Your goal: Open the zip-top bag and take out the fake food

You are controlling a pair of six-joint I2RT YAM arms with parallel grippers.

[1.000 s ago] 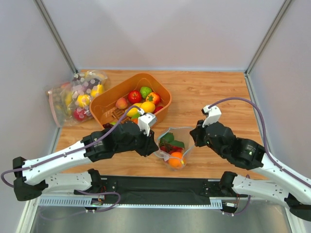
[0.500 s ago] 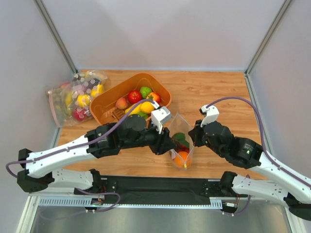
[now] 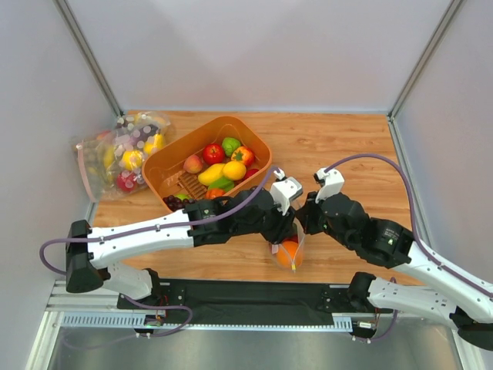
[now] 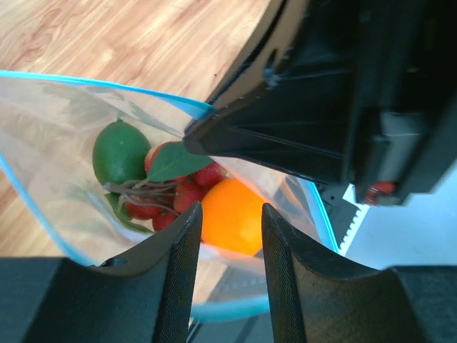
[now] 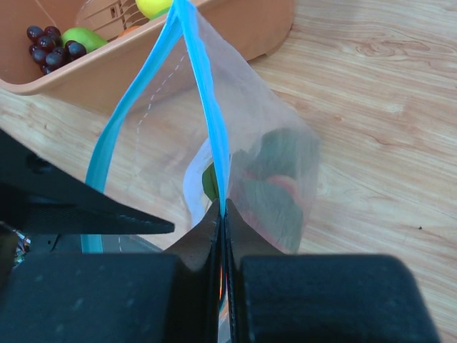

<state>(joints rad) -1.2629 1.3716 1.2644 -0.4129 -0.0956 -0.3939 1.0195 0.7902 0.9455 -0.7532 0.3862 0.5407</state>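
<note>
Removal step: right gripper (image 5: 221, 214) jaws pinch the open zip-top bag (image 5: 243, 121), and left gripper (image 4: 229, 214) jaws, parted, should descend onto the orange (image 4: 234, 230).

Left arm (image 3: 154, 230) reaches from its base at the near left corner diagonally rightward, forearm low, wrist bent downward near the centre. Left tool (image 4: 228, 214) points more sideways than down, its two ribbed fingers (image 4: 178, 271) parted with a clear gap between them. Right arm (image 3: 385, 239) extends from the near right corner toward the centre, ending just beside the left wrist. Right tool (image 5: 221, 214) has its jaws pressed together, pinching the rim of the zip-top bag (image 5: 250, 143).
</note>
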